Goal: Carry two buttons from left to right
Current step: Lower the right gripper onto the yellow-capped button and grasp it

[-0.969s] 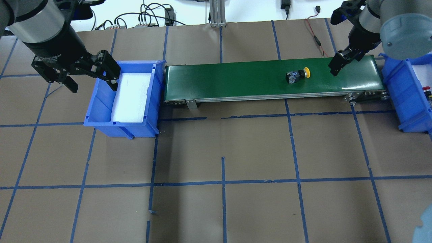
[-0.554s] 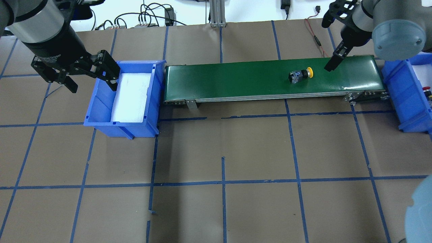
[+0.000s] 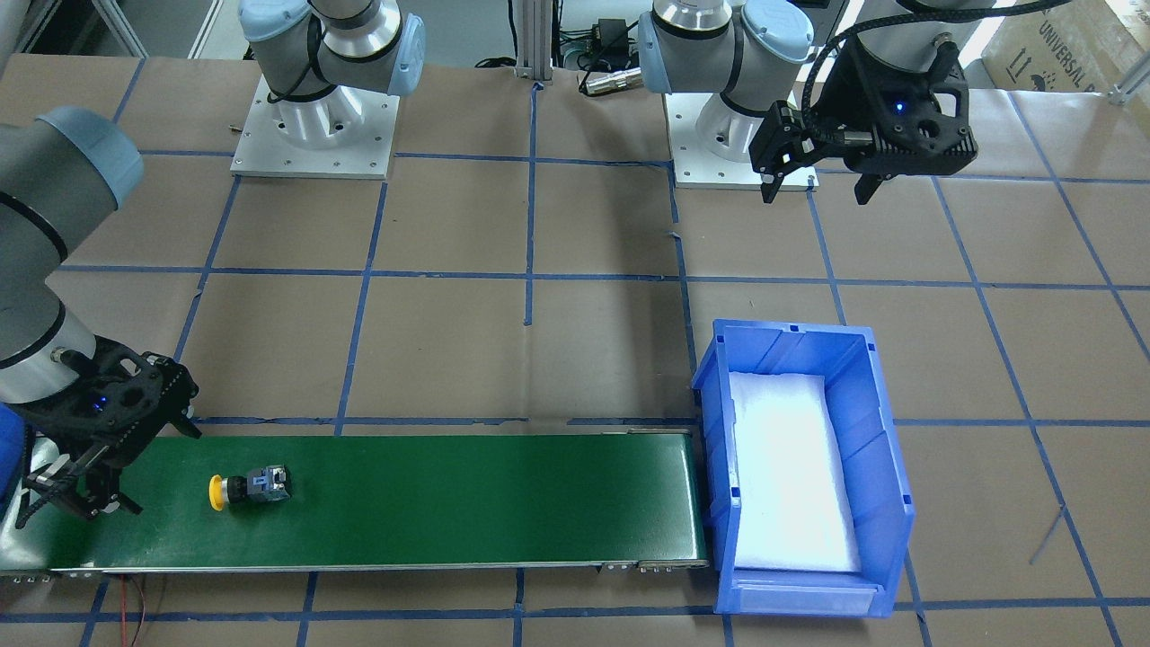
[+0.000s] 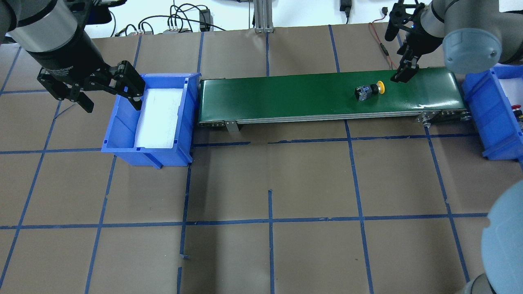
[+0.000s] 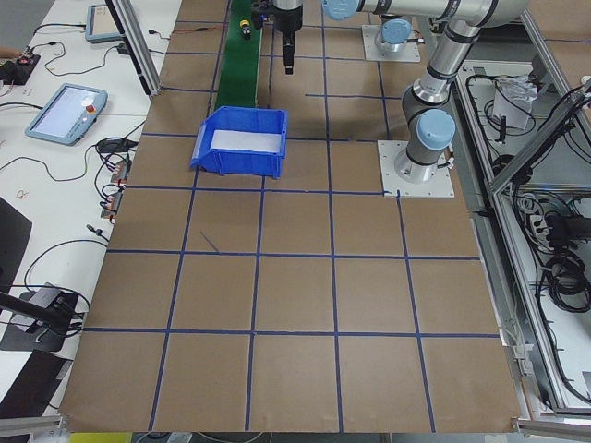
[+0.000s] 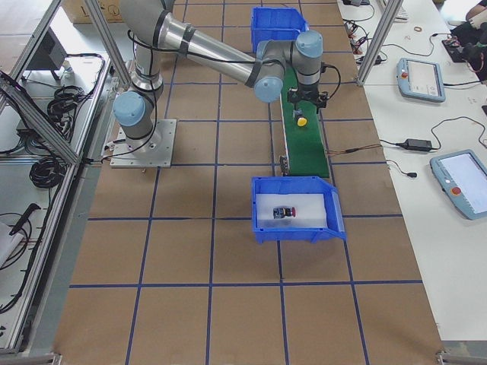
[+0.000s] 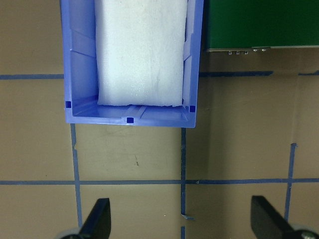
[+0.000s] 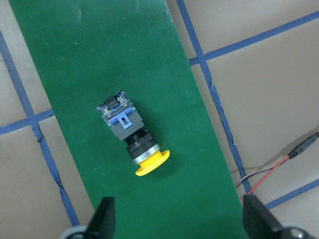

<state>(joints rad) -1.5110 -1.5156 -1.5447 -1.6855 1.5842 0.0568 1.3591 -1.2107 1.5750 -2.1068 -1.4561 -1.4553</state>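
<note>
The yellow button [image 8: 130, 137] lies on its side on the belt [image 4: 286, 94], near the belt's right end. Its long axis runs roughly along the belt, cap toward that end. The right pincer [image 8: 179, 221], spread wide, hovers over the belt just past the cap and is judged the nearer arm. The left pincer [image 7: 180, 221], also spread, hangs beyond the belt's left end.

Count:
- Two buttons; the red button [image 6: 284, 211] rests in the right bin [image 6: 262, 228].
- Two bins.
</note>
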